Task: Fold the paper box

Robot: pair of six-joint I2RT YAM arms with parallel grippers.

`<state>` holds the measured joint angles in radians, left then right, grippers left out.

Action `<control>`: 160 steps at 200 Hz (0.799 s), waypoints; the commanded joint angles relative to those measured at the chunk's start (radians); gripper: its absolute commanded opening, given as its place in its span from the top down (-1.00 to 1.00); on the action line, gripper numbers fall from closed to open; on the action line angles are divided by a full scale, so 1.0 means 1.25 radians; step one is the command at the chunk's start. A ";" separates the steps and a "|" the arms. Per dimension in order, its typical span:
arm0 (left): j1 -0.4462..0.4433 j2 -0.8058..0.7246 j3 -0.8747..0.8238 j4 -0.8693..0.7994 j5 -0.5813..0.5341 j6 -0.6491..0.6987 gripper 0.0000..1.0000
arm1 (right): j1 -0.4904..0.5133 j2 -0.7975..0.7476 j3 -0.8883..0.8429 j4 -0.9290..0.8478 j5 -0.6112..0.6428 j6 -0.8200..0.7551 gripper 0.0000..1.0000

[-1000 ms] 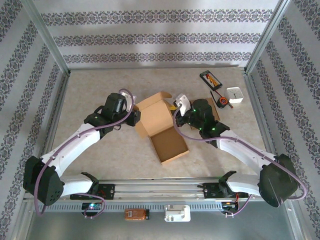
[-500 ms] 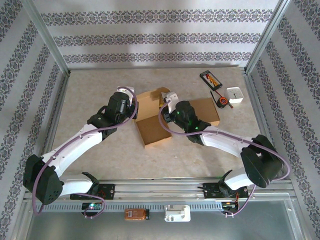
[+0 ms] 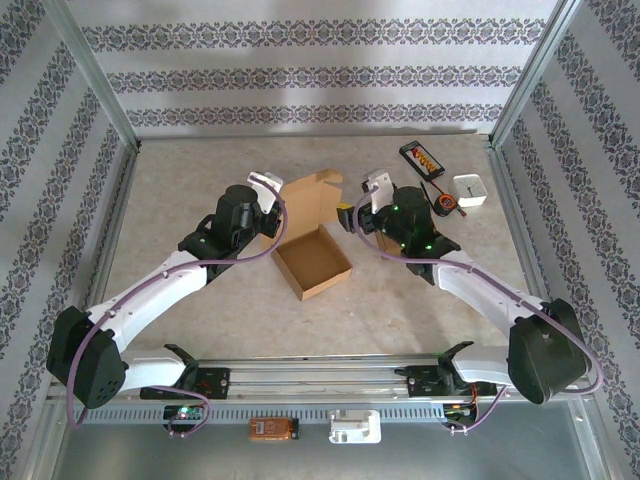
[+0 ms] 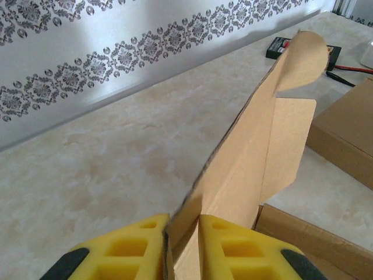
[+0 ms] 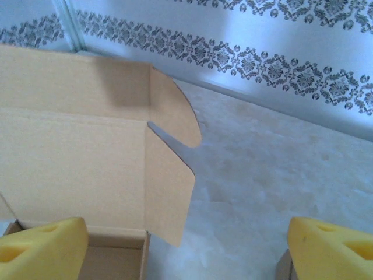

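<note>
The brown paper box lies mid-table, its shallow tray [image 3: 312, 262] open upward and its lid [image 3: 316, 198] standing upright behind it. My left gripper [image 3: 270, 198] is at the lid's left end, shut on a side flap. In the left wrist view the yellow fingers [image 4: 245, 251] pinch that cardboard flap [image 4: 262, 146], which rises away from the left gripper [image 4: 183, 233]. My right gripper [image 3: 365, 205] hovers just right of the lid, open and holding nothing. In the right wrist view the right gripper [image 5: 186, 245] is spread wide, and the lid [image 5: 76, 151] with its rounded flaps [image 5: 169, 186] stands to the left.
At the back right lie a black and orange device [image 3: 422, 158], a small white box [image 3: 470, 190] and a black and orange tool [image 3: 444, 203]. Patterned walls and metal posts enclose the table [image 3: 200, 170]. The black device [image 4: 280, 45] shows far off beyond the flap.
The right gripper opened, let go of the box and drew back to the right. The box shifted left and toward the back, and its lid now stands upright. The left gripper kept its hold.
</note>
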<state>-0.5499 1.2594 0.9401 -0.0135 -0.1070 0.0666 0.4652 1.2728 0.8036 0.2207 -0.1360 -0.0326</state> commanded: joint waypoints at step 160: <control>-0.004 -0.015 0.070 -0.179 0.069 -0.079 0.12 | -0.102 0.452 0.692 -0.740 -0.403 -0.462 0.01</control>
<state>-0.5499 1.2594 0.9478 -0.0975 -0.0425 0.0406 0.3233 1.8042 1.5913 -0.5140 -0.6342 -0.5594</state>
